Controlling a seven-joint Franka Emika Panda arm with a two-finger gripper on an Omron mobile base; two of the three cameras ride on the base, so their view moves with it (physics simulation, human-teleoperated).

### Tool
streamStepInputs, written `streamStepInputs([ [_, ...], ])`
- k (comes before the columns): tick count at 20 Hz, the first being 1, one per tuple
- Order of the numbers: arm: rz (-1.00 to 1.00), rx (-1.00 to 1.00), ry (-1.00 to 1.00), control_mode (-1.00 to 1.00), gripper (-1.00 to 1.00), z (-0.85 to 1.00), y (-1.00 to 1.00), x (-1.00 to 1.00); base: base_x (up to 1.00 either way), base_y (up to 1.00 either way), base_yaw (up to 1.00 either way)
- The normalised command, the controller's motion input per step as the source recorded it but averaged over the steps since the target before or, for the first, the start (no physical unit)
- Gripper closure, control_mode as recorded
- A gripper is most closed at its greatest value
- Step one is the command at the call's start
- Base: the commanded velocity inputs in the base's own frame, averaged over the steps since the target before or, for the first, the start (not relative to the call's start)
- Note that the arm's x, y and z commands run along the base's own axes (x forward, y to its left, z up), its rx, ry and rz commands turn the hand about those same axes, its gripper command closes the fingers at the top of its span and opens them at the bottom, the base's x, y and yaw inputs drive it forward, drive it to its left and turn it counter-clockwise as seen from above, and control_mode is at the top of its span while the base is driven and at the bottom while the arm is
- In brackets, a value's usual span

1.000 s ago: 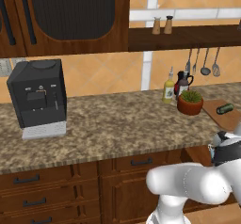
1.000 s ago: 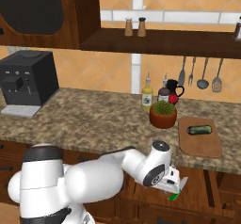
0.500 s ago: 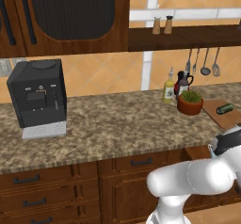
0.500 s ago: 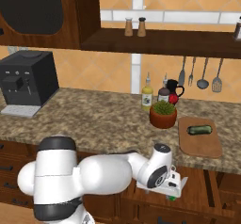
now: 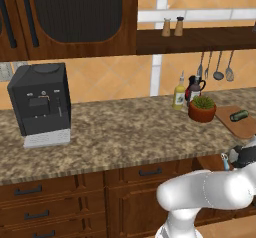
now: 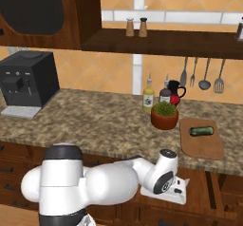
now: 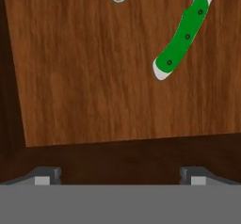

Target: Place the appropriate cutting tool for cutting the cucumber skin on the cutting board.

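On the speckled counter (image 6: 95, 120), the cutting board (image 6: 203, 146) bears the cucumber (image 6: 201, 131); the claw (image 7: 120, 173) stands apart.

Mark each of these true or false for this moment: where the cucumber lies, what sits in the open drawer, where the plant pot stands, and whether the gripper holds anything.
1. The short dark green cucumber lies on the reddish-brown wooden cutting board. True.
2. A red-handled knife lies in the drawer. False: the knife's handle is green, on the drawer's wooden floor.
3. The terracotta plant pot stands on the board. False: it stands on the counter beside it.
4. The gripper holds nothing. True: its tips stand apart.
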Motion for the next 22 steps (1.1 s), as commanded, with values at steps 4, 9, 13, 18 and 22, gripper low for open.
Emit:
streamStepInputs([
  [4,0.00,0.04,0.05,-1.00,-1.00,-0.01,0.00,-0.73,0.00,0.00,0.00],
  [9,0.00,0.07,0.12,-1.00,-1.00,-0.01,0.00,-0.90,0.00,0.00,0.00],
  [13,0.00,0.04,0.05,-1.00,-1.00,-0.06,0.00,-0.69,0.00,0.00,0.00],
  [18,-0.03,0.06,0.00,-1.00,-1.00,0.38,0.00,0.24,0.00,0.00,0.00],
  [22,-0.01,0.05,0.00,-1.00,-1.00,0.49,0.00,0.83,0.00,0.00,0.00],
])
